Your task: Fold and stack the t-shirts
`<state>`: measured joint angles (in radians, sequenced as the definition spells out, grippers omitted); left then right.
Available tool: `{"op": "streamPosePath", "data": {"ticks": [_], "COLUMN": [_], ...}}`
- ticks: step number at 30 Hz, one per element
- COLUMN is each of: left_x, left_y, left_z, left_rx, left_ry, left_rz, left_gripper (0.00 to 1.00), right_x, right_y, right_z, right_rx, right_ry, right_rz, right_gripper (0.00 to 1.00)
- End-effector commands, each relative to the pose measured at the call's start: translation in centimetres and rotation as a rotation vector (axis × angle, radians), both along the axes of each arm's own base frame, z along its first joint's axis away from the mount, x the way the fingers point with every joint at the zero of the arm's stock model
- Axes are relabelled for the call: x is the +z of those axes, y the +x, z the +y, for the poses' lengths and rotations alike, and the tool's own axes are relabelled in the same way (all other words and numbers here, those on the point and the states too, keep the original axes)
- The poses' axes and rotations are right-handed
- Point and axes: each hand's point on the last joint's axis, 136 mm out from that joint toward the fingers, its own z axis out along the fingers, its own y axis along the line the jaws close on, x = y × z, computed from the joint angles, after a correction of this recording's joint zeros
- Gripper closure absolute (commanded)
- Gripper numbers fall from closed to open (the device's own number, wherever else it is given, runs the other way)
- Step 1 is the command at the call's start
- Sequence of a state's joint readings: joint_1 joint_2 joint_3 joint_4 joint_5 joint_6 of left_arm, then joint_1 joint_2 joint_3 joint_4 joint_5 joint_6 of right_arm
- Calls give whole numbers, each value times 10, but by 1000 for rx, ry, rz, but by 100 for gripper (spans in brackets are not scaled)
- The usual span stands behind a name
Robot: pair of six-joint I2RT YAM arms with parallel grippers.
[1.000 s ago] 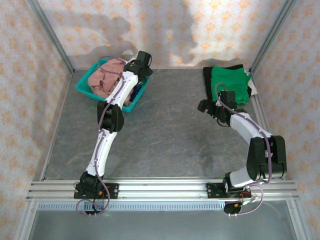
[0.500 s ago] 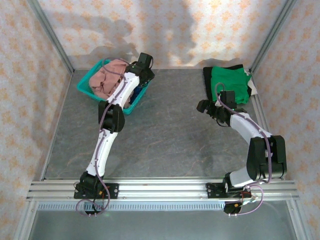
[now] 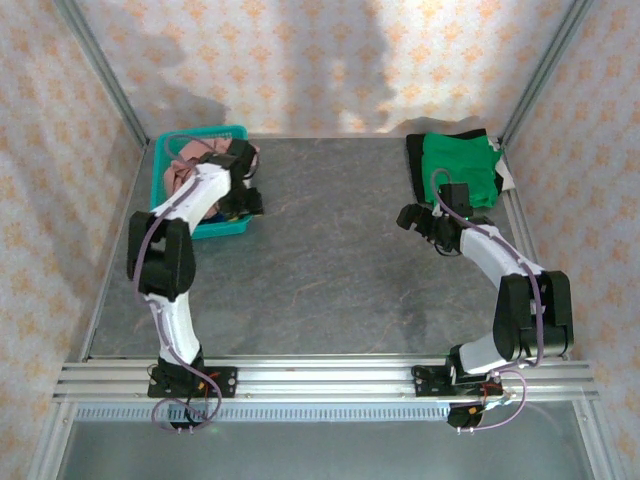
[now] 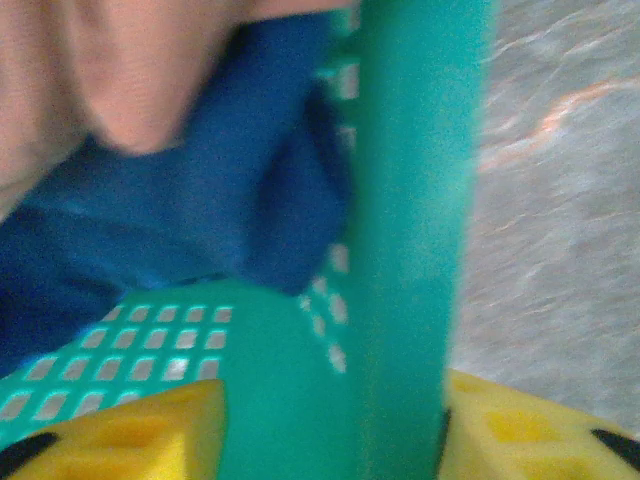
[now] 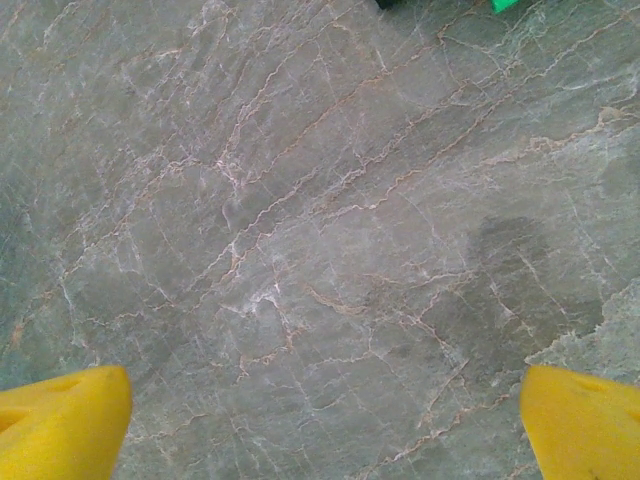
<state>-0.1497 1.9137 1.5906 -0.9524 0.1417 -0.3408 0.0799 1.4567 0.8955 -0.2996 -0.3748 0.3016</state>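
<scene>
The dusty-pink t-shirt (image 3: 180, 174) lies bunched in the teal basket (image 3: 200, 132) at the back left. The left wrist view shows it (image 4: 80, 80) on top of a dark blue t-shirt (image 4: 200, 200) in the same basket. My left gripper (image 3: 243, 200) (image 4: 335, 425) straddles the basket's right wall (image 4: 420, 150), one finger inside and one outside. The jaws stand apart, with a dark sliver beside the rim. The bright green t-shirt (image 3: 458, 165) lies flat at the back right. My right gripper (image 3: 408, 216) (image 5: 325, 420) hangs wide open over bare table, just left of it.
A dark cloth edge (image 3: 414, 155) shows under the green t-shirt's left side. Metal frame posts and patterned walls close in the grey marble table (image 3: 330, 260) on three sides. An aluminium rail (image 3: 320, 378) carries both arm bases at the near edge.
The basket has slid left and turned square to the wall. My left arm swung left with it, and its elbow is folded to the left. The right arm has barely moved.
</scene>
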Motion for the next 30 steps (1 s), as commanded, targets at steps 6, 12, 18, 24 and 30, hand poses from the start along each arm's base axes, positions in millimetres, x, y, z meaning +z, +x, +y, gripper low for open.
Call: {"op": "streamPosePath", "data": {"ticks": [6, 12, 18, 24, 30], "left_x": [38, -9, -21, -17, -3], "left_y": [20, 37, 37, 31, 24], "left_z": [-23, -19, -5, 9, 19], "left_rx": [-54, -49, -55, -51, -44], "left_ry": [-11, 63, 116, 118, 156], "left_rz": [-110, 2, 44, 41, 43], "left_gripper": [24, 31, 48, 50, 45], "right_x": [4, -1, -4, -7, -16], "right_y": [-10, -15, -21, -19, -17], "right_z": [-2, -6, -24, -18, -16], "right_rx": [-22, -24, -57, -52, -54], "right_ry": [5, -18, -114, -74, -63], "right_rz": [-1, 12, 48, 49, 77], "right_gripper": [1, 1, 1, 1, 1]}}
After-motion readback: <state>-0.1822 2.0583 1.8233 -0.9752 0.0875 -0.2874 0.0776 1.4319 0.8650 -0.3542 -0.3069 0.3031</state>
